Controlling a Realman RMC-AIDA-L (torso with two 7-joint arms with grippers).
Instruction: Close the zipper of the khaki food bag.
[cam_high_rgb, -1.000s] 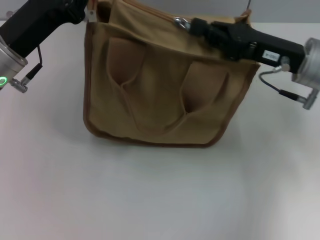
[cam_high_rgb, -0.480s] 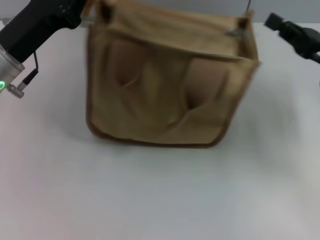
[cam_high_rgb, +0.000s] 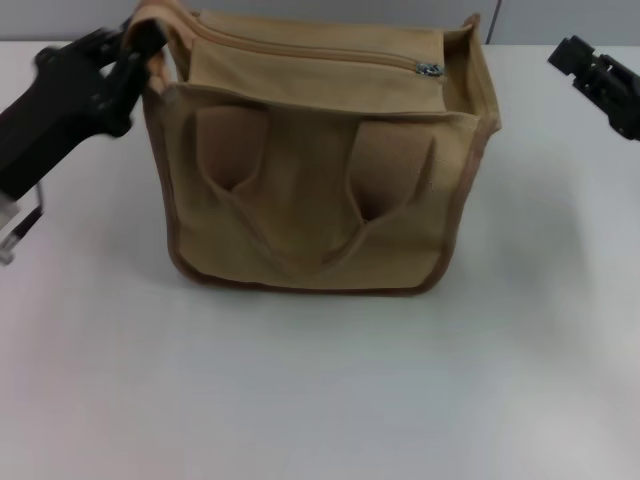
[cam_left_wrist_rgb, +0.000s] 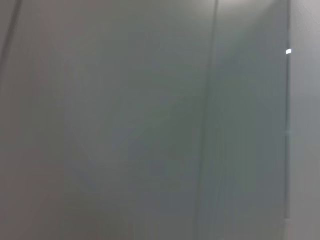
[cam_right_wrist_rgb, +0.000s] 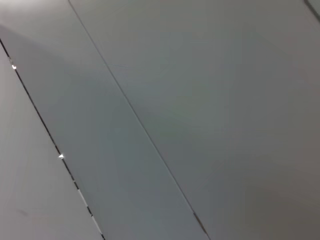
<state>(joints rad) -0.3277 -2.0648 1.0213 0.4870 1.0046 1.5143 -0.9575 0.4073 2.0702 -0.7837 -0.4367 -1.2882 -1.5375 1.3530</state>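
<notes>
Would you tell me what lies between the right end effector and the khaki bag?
Only bare white table, per the head view, separates the right end effector from the khaki food bag.

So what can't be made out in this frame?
- Left gripper, head view: fingers merge with the khaki food bag corner; grip unclear.
- Right gripper, head view: arm cut off by the edge.
- Zipper teeth: too small to confirm fully meshed.
- Both wrist views: only blank grey panels.
</notes>
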